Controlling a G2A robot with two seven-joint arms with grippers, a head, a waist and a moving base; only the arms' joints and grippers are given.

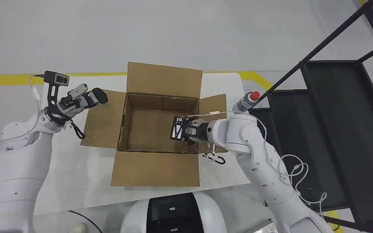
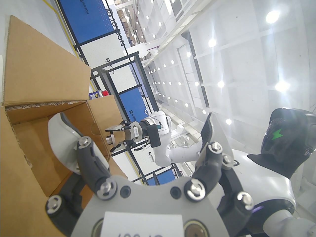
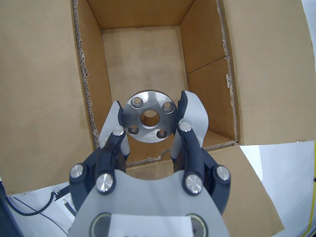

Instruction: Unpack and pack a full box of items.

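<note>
As R gripper (image 3: 151,104) clamps metal flange (image 3: 150,101) over open box (image 3: 138,1), L gripper (image 2: 134,129) spread wide, empty

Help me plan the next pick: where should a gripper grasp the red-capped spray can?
Grip the spray can around its round body, below the red cap, coming level from the side; it appears to stand upright by the box flap.
</note>
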